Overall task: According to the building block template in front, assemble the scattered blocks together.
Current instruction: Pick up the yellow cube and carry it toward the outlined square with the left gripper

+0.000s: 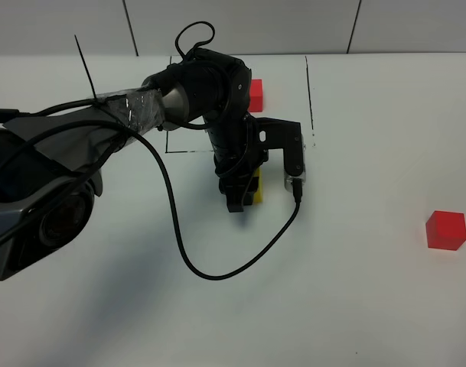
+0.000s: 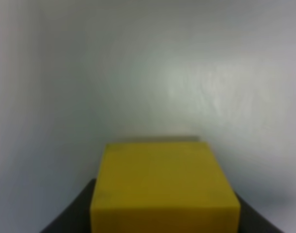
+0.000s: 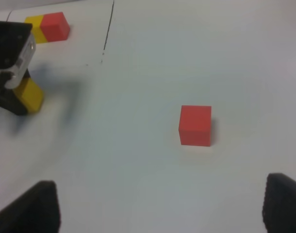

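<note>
- My left gripper (image 1: 242, 197) pinches the yellow cube (image 1: 255, 186) between its fingers, just outside the near line of the drawn black frame (image 1: 310, 92). I cannot tell whether the cube rests on the worktop (image 1: 355, 306) or hangs just above it.
- The red cube (image 1: 446, 230) sits alone and untouched, well apart toward my right side. My right gripper (image 3: 162, 208) hovers short of it, spread and empty.
- The template (image 3: 46, 26), yellow joined to red, lies inside the frame at the far side, partly hidden behind my left arm in the high view.
- By my judgement the task is at an early stage: one cube is in hand and none are joined. The two must yet be brought side by side as the template shows.
- Room is generous, with bare worktop between the two cubes. The red cube stands near the right edge of the high view, and a loose cable (image 1: 217, 267) loops beside my left gripper.
</note>
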Controlling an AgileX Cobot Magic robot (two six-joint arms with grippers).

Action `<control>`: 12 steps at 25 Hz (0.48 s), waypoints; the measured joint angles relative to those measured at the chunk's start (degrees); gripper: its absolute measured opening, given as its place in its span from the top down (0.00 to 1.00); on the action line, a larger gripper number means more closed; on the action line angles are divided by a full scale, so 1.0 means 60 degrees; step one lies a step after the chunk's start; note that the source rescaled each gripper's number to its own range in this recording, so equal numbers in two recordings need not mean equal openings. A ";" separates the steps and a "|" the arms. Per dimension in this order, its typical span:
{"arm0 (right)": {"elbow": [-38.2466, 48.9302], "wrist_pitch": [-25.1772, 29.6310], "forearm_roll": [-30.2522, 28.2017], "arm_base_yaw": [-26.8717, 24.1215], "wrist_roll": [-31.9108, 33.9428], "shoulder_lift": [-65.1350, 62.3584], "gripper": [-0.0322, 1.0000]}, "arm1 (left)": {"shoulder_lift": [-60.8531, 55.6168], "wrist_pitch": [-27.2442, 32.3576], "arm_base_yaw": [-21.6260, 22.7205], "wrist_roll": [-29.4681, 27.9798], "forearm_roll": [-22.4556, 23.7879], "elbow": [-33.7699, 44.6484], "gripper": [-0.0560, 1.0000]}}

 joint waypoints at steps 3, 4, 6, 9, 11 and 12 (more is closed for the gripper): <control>0.0000 0.0000 0.0000 0.0000 0.0000 0.0000 0.24 | 0.0000 0.0000 0.0000 0.0007 0.0000 0.0000 0.95; 0.0000 0.0000 0.0000 0.0000 0.0000 0.0000 0.24 | 0.0000 0.0000 0.0000 0.0007 0.0000 0.0000 0.95; 0.0000 0.0000 0.0000 0.0000 0.0000 0.0000 0.24 | 0.0000 0.0000 0.0000 0.0007 0.0000 0.0000 0.95; 0.0000 0.0000 0.0000 0.0000 0.0000 0.0000 0.24 | 0.0000 0.0000 0.0000 -0.0011 0.0000 0.0000 0.94; 0.0000 0.0000 0.0000 0.0000 0.0000 0.0000 0.24 | 0.0000 -0.0003 0.0000 -0.0011 0.0000 0.0000 0.90; 0.0000 0.0000 0.0000 0.0000 0.0000 0.0000 0.24 | 0.0000 -0.0011 0.0000 -0.0011 0.0000 0.0000 0.85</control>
